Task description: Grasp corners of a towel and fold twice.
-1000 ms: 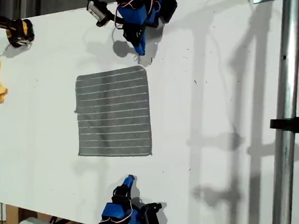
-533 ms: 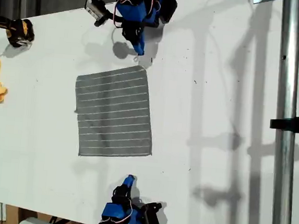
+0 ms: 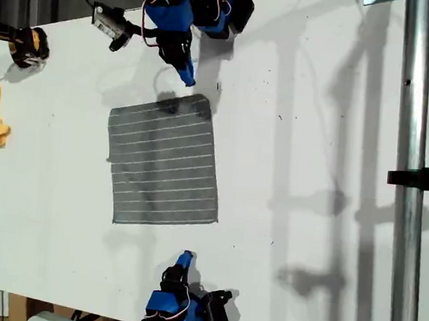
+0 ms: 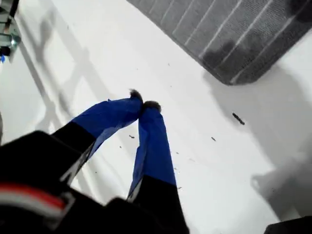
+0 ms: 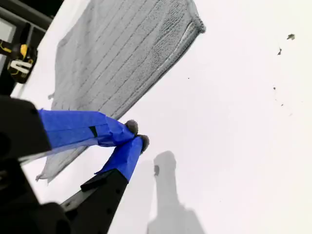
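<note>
The towel (image 3: 163, 160) lies flat and unfolded on the white table (image 3: 306, 138). My first gripper (image 4: 143, 105) hangs just off one towel corner (image 4: 229, 78), jaws pinched together on nothing. My second gripper (image 5: 136, 135) sits beside the towel's edge, tips touching, also empty.

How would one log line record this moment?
towel: flat, unfolded | my first gripper: shut, empty, beside towel | my second gripper: shut, empty, beside towel
</note>
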`<state>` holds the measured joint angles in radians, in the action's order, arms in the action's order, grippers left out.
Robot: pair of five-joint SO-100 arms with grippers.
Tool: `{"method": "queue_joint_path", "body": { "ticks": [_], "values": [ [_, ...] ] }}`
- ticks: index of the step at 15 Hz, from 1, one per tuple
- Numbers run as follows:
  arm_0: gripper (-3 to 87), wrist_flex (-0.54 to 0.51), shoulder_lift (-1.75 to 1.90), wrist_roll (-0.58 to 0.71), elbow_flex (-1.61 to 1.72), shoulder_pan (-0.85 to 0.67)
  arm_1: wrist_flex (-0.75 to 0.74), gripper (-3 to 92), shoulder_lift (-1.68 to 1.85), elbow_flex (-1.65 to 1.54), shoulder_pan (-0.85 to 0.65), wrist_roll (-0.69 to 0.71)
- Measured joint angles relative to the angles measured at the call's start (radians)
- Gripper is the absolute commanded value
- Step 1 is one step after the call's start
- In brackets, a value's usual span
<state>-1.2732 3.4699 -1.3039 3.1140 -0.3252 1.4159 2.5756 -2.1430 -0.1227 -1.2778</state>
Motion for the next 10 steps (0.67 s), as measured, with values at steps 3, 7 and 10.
{"method": "queue_joint_path", "body": {
  "ticks": [3, 7, 10],
  "values": [
    [-1.5, 0.0, 0.0, 0.0, 0.0, 0.0, 0.118, -0.2, -0.314, 0.318, -0.017, 0.218],
    [-1.5, 0.0, 0.0, 0.0, 0.0, 0.0, 0.21, -0.1, -0.474, 0.463, -0.071, 0.471],
    [-1.5, 0.0, 0.0, 0.0, 0.0, 0.0, 0.216, 14.6, -0.476, 0.471, -0.1, 0.571]
  ]
}}
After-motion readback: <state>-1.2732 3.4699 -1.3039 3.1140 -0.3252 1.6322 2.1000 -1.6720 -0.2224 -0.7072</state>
